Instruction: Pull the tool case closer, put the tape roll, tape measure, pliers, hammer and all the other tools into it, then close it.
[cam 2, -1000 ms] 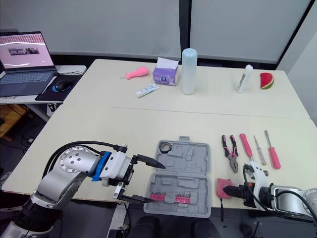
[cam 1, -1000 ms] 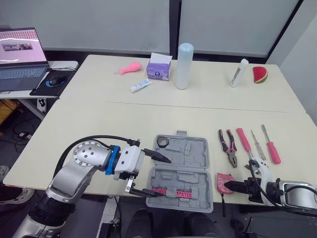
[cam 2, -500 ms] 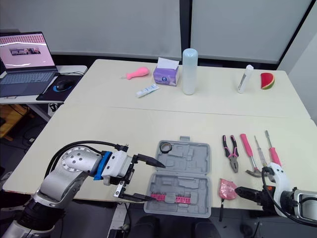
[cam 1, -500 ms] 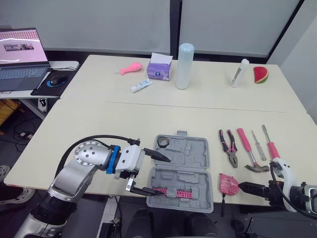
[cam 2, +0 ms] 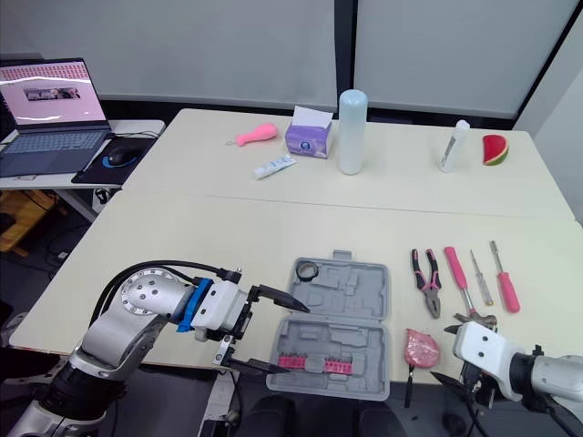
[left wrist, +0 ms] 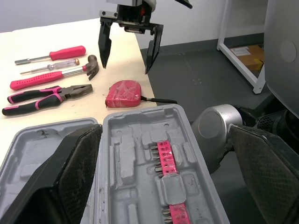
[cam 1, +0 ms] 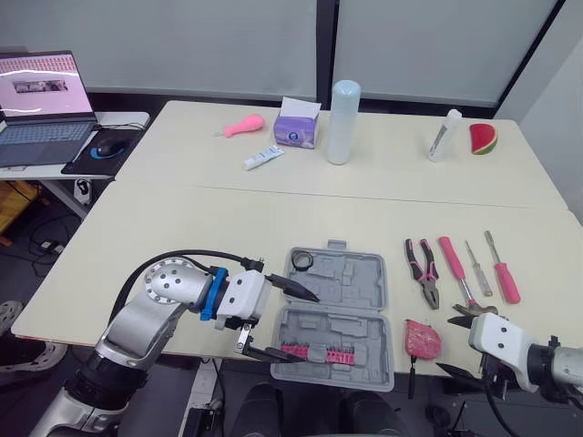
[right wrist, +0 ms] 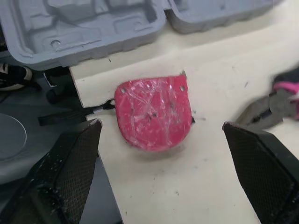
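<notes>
- An open grey tool case (cam 1: 333,314) lies at the near edge of a pale table (cam 1: 200,228). Its near half appears to hang past the rim.
- The left gripper (cam 1: 284,323) is spread wide at the case's left side and holds nothing; I cannot tell whether it touches the case.
- The right gripper (left wrist: 126,67) hovers over the red tape measure (cam 1: 422,338), fingers wide apart and empty.
- The tape measure sits just right of the case, at the table's very edge, with its strap dangling over.
- Risk: a glancing grasp could knock the tape measure off the edge. Weight in the overhanging half might tip the case.
- A small dark ring (cam 1: 301,261), likely the tape roll, rests in the case's far left corner.
- Pliers (cam 1: 420,271), a hammer (cam 1: 460,287) and two screwdrivers (cam 1: 502,268) lie in a row beyond the tape measure, clear of it.
- Nothing blocks the short path to the case. A tall bottle (cam 1: 342,109), a tissue box (cam 1: 297,123) and a laptop (cam 1: 41,109) stand well away.
</notes>
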Motion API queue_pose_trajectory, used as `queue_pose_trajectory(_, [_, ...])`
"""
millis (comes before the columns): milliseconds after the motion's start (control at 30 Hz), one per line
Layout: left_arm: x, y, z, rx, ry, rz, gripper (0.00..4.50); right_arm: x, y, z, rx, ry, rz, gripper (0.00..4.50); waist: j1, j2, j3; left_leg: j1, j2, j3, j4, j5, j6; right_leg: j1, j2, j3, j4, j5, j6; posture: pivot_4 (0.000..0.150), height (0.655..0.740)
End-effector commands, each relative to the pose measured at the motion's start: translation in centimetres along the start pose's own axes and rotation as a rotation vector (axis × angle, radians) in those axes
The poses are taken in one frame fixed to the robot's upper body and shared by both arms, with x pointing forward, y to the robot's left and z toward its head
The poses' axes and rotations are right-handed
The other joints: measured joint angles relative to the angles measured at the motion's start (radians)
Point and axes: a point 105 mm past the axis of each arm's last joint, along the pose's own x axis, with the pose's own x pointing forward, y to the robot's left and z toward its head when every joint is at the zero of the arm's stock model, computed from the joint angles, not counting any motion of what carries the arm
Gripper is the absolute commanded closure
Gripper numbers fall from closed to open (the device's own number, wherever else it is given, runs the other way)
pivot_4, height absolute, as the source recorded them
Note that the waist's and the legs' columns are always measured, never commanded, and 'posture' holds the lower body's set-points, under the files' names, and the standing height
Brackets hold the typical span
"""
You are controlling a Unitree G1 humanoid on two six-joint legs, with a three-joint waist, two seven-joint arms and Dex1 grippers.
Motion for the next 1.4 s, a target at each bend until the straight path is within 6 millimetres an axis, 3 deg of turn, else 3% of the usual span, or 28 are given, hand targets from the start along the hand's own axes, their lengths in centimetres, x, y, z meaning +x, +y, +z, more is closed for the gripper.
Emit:
queue_pose_trajectory(33, [0.2,0.0,0.3,0.031,-0.005,-0.014,0.00,0.7,-0.4,-0.1,-0.019,-0.007,0.032,0.09,0.000,0.000,0.000,0.000,0.000,0.000,0.000,0.000,0.000,0.000,0.000,0.000,0.000,0.000,0.000,0.150,0.6921])
queue_pose_trajectory(267, [0.4,-0.1,0.4,0.038,-0.010,-0.021,0.00,1.9,-0.6,-1.6,-0.059,0.035,0.101,0.09,0.006,0.000,0.000,0.000,-0.001,0.000,0.001,0.000,0.000,0.000,-0.001,0.000,0.000,0.000,0.000,0.150,0.6921])
queue_pose_trajectory(900, [1.1,-0.2,0.6,0.052,-0.027,-0.041,0.00,3.4,-0.8,-2.1,-0.121,0.040,0.107,0.09,0.007,0.000,0.000,0.000,-0.001,0.000,0.001,0.000,0.000,0.000,-0.002,-0.001,0.001,0.000,0.000,0.150,0.6921])
queue_pose_trajectory(1067, [1.2,0.0,0.8,0.053,-0.032,-0.036,0.00,3.6,-1.1,-1.9,-0.131,0.040,0.092,1.32,0.007,0.000,0.000,0.000,-0.001,0.000,0.001,0.000,0.000,0.000,-0.002,0.000,0.001,0.000,0.000,0.150,0.6921])
queue_pose_trajectory(1400, [0.8,0.9,0.9,0.033,-0.031,0.015,0.00,2.3,-2.0,-0.6,-0.115,0.050,0.064,1.38,0.007,0.000,0.000,0.000,-0.001,0.000,0.001,0.000,0.000,0.000,-0.002,0.000,0.001,0.000,0.000,0.150,0.6921])
